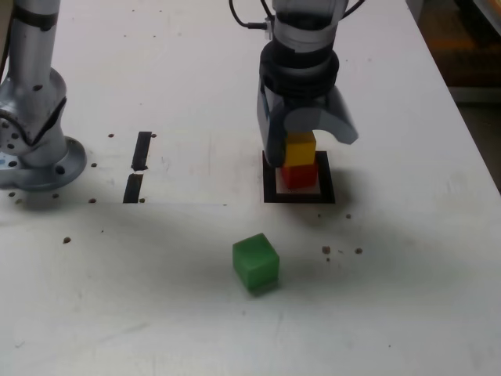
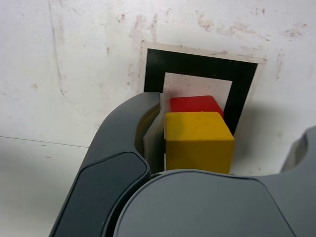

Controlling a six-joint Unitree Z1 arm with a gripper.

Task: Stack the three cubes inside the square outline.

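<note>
Where the white, red-specked tabletop spreads under everything, the grey arm's two-fingered claw reaches down over the flat black square outline with its white centre; its jaws stand wide, one close beside the solid yellow cube and the other well clear of it, so nothing looks gripped; the outline surrounds the foot of the stack, the solid red cube at the bottom inside the border, the yellow one resting on top and set slightly off from it; the solid green cube sits alone on the table, outside the outline, nearer the exterior view's bottom edge; two of the three cubes seem to be placed, which leaves the claw to back away, fetch the green one and set it on the yellow.
</note>
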